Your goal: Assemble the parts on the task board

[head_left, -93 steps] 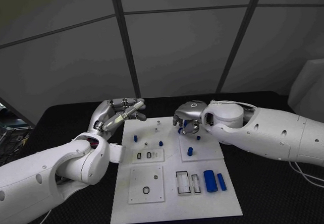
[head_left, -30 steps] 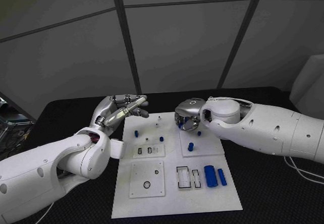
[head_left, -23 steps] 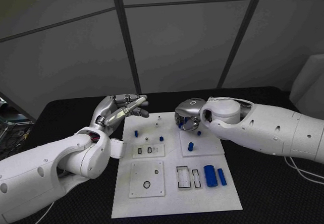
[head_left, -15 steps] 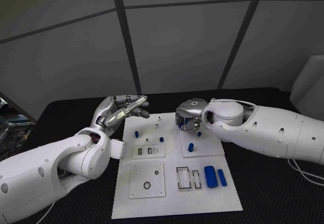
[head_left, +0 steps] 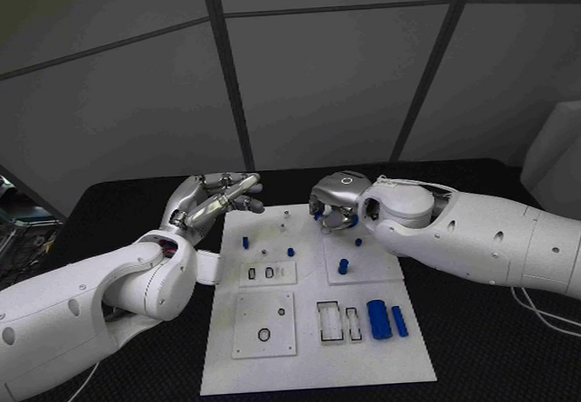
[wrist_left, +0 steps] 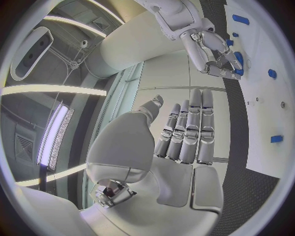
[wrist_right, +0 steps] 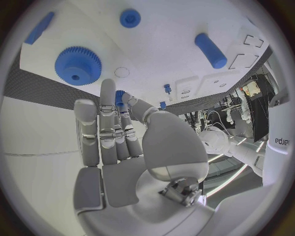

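Nearest on the black table (head_left: 508, 357), the near edge of the white task board (head_left: 313, 372), bare; just beyond, at the near right, two blue cylinders (head_left: 378, 320) lying side by side next to a pair of rectangular slots (head_left: 327, 323). Farther in, a blue peg (head_left: 343, 266) standing upright right of the board's middle, with smaller blue pegs (head_left: 290, 252) to its left. Over the far right of the board, the right hand (head_left: 332, 203), fingers curled downward and pinching a small blue part (wrist_right: 120, 94) between thumb and fingertips, above a blue gear (wrist_right: 78, 64) lying flat on the white plate. At the far left corner, raised just off the board's edge, the left hand (head_left: 220, 198), fingers stretched out straight and holding nothing. By the look of it, an insertion step under way at the far right: the pinched part to be carried left, towards the small metal pins at the board's far side. Next move likely calling for careful alignment over a pin and a straight, gentle descent before release; exact target not yet clear.
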